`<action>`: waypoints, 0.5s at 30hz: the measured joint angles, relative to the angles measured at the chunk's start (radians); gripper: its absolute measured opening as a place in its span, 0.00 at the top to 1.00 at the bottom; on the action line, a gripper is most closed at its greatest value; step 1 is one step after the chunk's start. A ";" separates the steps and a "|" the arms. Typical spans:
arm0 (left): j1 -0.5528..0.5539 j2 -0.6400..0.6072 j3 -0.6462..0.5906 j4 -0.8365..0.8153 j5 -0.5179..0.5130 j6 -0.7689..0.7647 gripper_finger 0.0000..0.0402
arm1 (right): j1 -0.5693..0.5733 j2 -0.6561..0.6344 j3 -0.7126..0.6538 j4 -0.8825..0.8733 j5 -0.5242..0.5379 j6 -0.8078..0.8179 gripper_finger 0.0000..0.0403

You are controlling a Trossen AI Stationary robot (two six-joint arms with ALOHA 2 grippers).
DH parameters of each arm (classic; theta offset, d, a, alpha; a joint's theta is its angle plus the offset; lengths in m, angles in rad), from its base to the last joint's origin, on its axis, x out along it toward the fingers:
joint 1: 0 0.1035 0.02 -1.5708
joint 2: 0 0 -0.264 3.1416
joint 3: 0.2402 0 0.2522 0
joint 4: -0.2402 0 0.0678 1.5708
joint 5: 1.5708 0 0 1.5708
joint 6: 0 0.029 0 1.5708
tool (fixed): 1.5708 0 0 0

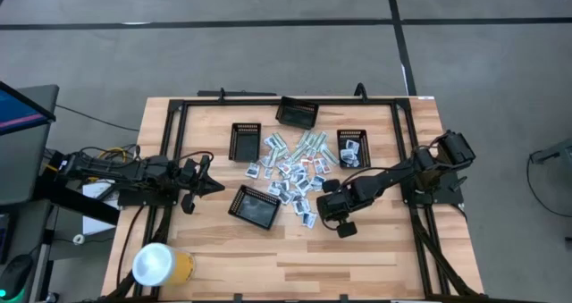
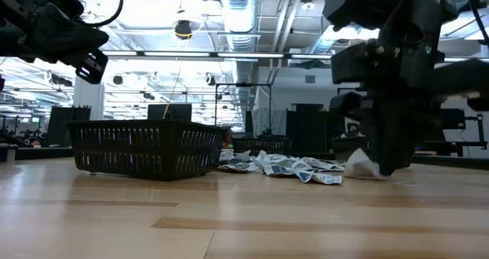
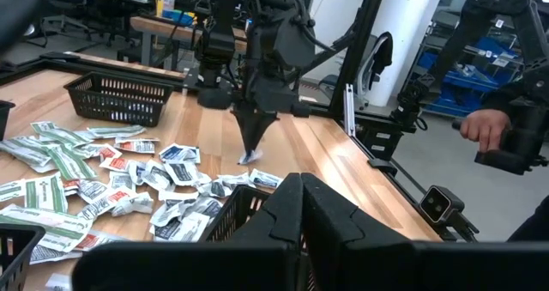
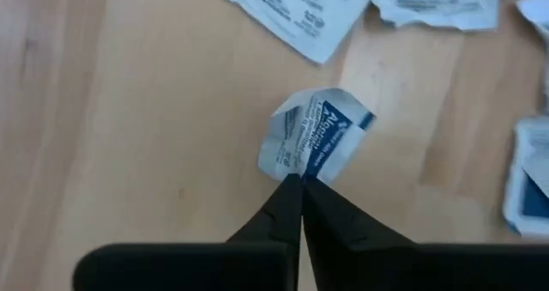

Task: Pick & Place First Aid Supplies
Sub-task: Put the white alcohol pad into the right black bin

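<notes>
From above, the wooden bench [image 1: 357, 249] carries a loose heap of first aid supplies [image 1: 295, 171] near its middle: squarish white sachets with blue or red marks and slim pale green strips. Four black mesh trays ring the heap: one at the far side [image 1: 298, 113], one on the left [image 1: 245, 142], one on the right [image 1: 353, 147] with a few packets in it, and a nearer one [image 1: 254, 206]. The right claw [image 1: 329, 205] is down at the near right edge of the heap. The left claw [image 1: 213, 186] waits over the bench's left side, fingers together and holding nothing. A yellow cup with a white lid [image 1: 161, 265] stands at the near left corner.

At bench height, the right claw [image 2: 387, 167] reaches down to the bench with a white sachet [image 2: 359, 166] at its tip, beside the scattered packets [image 2: 286, 166]. A mesh tray [image 2: 145, 148] sits to the left, and the left claw [image 2: 92, 66] hangs high above it.

The left wrist camera shows the right claw [image 3: 253, 150] pointing down at a sachet [image 3: 250, 159] at the edge of the heap. A person's hand [image 3: 482, 130] shows in the room beyond.

The right wrist camera shows the right claw [image 4: 300, 184] pinched shut on the edge of a crumpled white-and-blue sachet [image 4: 316, 136] that lies on the wood.
</notes>
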 joint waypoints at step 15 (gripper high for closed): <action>0.000 0.000 0.000 0.000 0.000 0.000 0.98 | -0.145 -0.301 0.001 -0.183 0.291 0.009 0.99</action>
